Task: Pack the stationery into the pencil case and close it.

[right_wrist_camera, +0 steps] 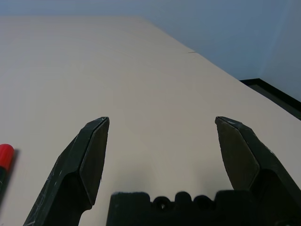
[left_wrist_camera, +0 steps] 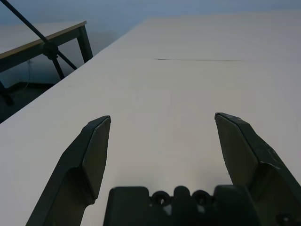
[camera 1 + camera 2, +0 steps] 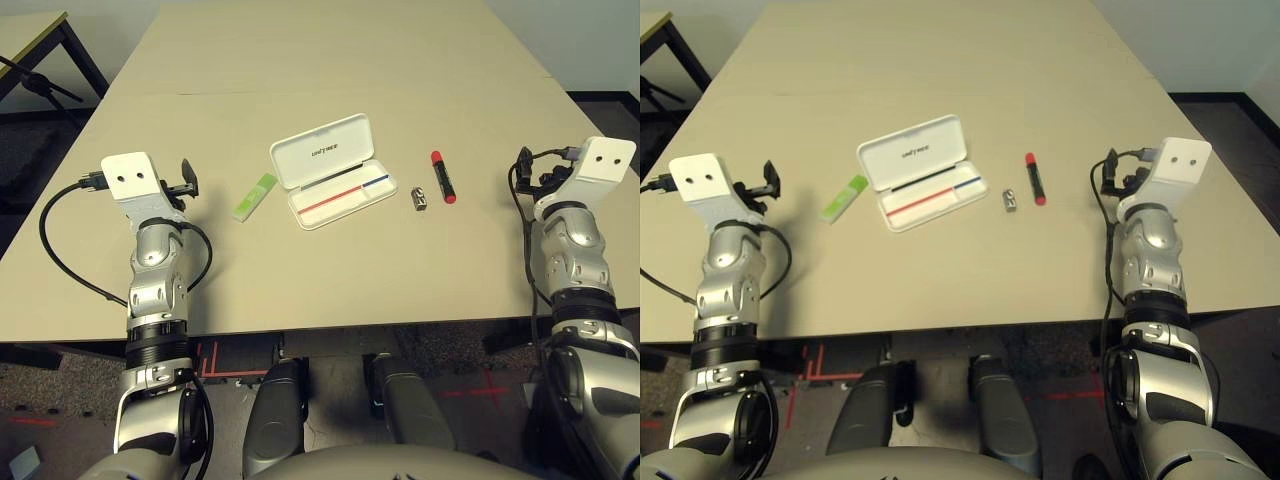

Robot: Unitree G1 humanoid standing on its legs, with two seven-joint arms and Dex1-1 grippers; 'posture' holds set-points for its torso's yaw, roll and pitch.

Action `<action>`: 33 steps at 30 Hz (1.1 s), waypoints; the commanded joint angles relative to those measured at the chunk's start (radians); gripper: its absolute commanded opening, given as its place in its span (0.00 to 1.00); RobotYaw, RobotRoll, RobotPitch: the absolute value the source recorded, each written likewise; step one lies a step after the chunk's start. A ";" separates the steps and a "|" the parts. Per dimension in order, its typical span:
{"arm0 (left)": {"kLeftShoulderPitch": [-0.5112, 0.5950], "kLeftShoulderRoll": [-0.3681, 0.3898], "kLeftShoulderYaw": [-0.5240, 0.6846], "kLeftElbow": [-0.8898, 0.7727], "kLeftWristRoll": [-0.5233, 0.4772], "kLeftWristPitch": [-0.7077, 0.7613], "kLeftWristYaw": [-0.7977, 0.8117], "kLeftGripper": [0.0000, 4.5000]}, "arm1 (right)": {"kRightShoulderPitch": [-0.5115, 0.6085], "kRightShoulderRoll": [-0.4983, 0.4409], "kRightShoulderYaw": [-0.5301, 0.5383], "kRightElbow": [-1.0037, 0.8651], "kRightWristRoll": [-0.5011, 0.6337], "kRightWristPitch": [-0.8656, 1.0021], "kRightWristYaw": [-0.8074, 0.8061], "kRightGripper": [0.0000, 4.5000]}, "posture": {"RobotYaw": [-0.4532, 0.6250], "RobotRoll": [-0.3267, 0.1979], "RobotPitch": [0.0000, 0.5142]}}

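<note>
Left eye view: case (image 3: 330, 172) lies open mid-bench, lid tipped back, a pencil (image 3: 345, 194) in its tray. Green bar (image 3: 254, 196) rests just left of it; metal piece (image 3: 421, 199) and marker (image 3: 443, 177) lie side by side to its right, none touching. Bare bench (image 3: 330, 70) stretches wide beyond them to the far edge. Left hand (image 3: 186, 178) and right hand (image 3: 522, 162) hover at the flanks, well apart from everything, pointing forward, fingers (image 2: 94, 150) spread wide and empty.

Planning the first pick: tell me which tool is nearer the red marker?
Right. The right tool sits just beyond the red marker; the left tool is across the pencil case.
</note>
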 commanded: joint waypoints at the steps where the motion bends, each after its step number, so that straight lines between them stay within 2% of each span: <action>1: -0.012 -0.002 0.000 0.043 0.000 -0.009 0.004 0.99 | 0.004 -0.007 -0.015 -0.013 0.004 0.004 -0.009 1.00 | 0.32 0.62 0.25; 8: -0.025 -0.002 -0.006 0.062 -0.005 -0.018 -0.012 0.99 | -0.003 -0.013 -0.009 -0.014 0.006 0.009 0.010 1.00 | 0.33 0.62 0.25; 13: 0.000 -0.012 -0.036 -0.007 -0.026 0.027 -0.073 0.99 | -0.005 -0.015 0.007 -0.009 0.016 0.016 0.082 1.00 | 0.34 0.62 0.24; 15: -0.006 0.031 -0.109 -0.043 -0.005 0.045 -0.175 0.99 | -0.002 -0.029 0.025 -0.016 0.030 0.011 0.183 1.00 | 0.35 0.62 0.23; 18: -0.029 0.075 -0.155 -0.084 -0.033 0.106 -0.283 0.99 | 0.003 -0.057 0.039 -0.045 0.055 0.017 0.315 1.00 | 0.35 0.62 0.23; 29: -0.137 0.248 -0.425 -0.201 -0.070 0.363 -0.737 0.99 | -0.018 -0.195 0.130 -0.137 0.145 0.080 0.867 1.00 | 0.34 0.62 0.31; 33: -0.195 0.308 -0.575 -0.207 -0.021 0.476 -0.872 0.99 | -0.044 -0.217 0.166 -0.145 0.132 0.062 0.961 1.00 | 0.34 0.62 0.31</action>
